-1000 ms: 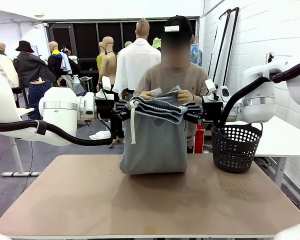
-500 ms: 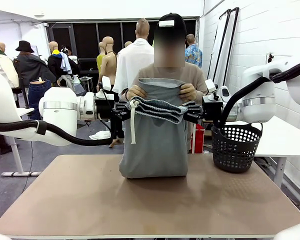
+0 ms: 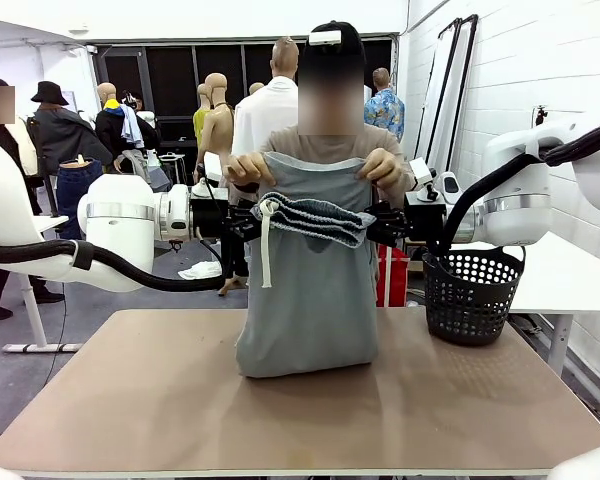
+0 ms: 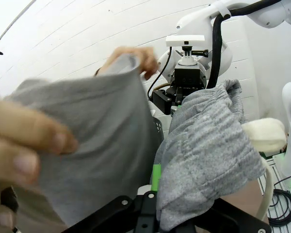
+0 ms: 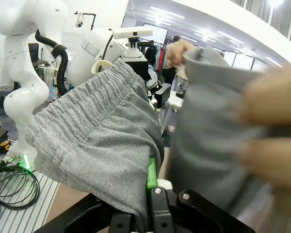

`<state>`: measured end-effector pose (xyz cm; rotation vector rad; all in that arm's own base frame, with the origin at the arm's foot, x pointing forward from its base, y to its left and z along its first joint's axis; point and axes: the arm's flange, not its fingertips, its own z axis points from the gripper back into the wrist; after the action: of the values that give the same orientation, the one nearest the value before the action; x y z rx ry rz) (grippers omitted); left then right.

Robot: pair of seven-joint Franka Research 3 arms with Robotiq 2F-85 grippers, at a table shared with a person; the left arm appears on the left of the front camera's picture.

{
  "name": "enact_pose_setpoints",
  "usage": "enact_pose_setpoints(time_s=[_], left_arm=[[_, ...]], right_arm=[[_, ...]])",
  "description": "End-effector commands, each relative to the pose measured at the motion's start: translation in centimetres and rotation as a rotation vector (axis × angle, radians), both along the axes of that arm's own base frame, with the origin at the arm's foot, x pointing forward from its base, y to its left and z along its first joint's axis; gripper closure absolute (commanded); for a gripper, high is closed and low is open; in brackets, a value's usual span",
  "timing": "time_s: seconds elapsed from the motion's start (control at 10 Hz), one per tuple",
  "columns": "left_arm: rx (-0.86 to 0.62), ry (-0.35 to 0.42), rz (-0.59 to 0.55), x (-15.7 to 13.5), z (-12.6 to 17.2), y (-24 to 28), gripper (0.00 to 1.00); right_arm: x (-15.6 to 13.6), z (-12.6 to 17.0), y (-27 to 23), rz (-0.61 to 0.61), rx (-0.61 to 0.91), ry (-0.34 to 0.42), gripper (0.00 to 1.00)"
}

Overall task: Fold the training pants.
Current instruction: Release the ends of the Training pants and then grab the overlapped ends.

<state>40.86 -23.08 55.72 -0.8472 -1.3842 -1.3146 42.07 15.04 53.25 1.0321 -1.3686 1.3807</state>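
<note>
The light-grey training pants [image 3: 305, 300] hang doubled over above the table [image 3: 280, 410], their folded bottom resting on it. My left gripper [image 3: 248, 222] is shut on the left end of the gathered waistband [image 3: 315, 215], and my right gripper [image 3: 380, 222] is shut on the right end. The white drawstring [image 3: 264, 250] dangles near the left gripper. Behind the waistband, the person's hands [image 3: 250, 168] hold the leg ends up at shoulder height. In the left wrist view the waistband [image 4: 208, 145] is bunched in the left gripper [image 4: 155, 194]. The right gripper [image 5: 150, 194] pinches the waistband [image 5: 97, 131] too.
A black perforated basket [image 3: 472, 295] stands at the table's right rear corner, under my right arm. The person stands close at the far edge. A white side table [image 3: 570, 275] sits beyond the basket.
The person has raised the leg ends from chest to shoulder height, and the hanging fold has lengthened toward me. Both grippers have kept their place and grip.
</note>
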Motion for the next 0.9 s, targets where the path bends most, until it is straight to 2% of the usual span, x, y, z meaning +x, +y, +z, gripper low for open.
enact_pose_setpoints(time_s=[0.0, 0.8], left_arm=[[-0.002, -0.004, -0.011, -0.19, 0.12, -0.06, 1.00], [-0.002, -0.004, -0.011, -0.19, 0.12, -0.06, 1.00]], right_arm=[[-0.05, 0.16, -0.01, 0.001, 0.003, -0.003, 1.00], [-0.05, 0.16, -0.01, 0.001, 0.003, -0.003, 1.00]])
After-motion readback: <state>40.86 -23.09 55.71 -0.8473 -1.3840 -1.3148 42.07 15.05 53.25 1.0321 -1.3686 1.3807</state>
